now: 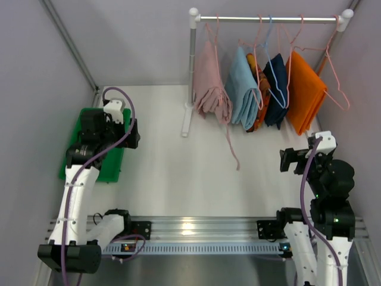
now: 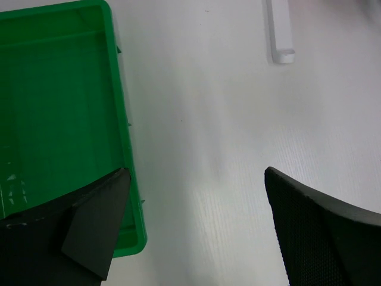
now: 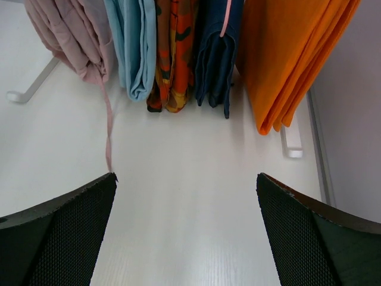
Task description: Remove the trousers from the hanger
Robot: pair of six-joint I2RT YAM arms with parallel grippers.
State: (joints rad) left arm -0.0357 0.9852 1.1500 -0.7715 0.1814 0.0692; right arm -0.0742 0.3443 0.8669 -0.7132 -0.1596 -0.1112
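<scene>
Counter (image 1: 178, 179): rack (image 1: 268, 19) at far right corner, all 5 trousers (image 1: 247, 89) hang on hangers (image 1: 260, 36), none off, 0/5 done. Green tray (image 2: 59, 89) at left edge. Left gripper (image 2: 193, 176) jaws apart by tray; right gripper (image 3: 186, 179) apart, facing trousers, no contact.

At the upper edge of the right wrist view all five trousers (image 3: 178, 47) are cut off. In the top view the orange-and-red patterned pair (image 1: 262, 98) is mostly hidden between the light blue pair (image 1: 243, 89) and the navy pair (image 1: 277, 89). In the left wrist view the green tray (image 2: 53, 107) runs off the left edge, and its lower part lies behind one finger (image 2: 89, 232) of the left gripper (image 2: 195, 173).
</scene>
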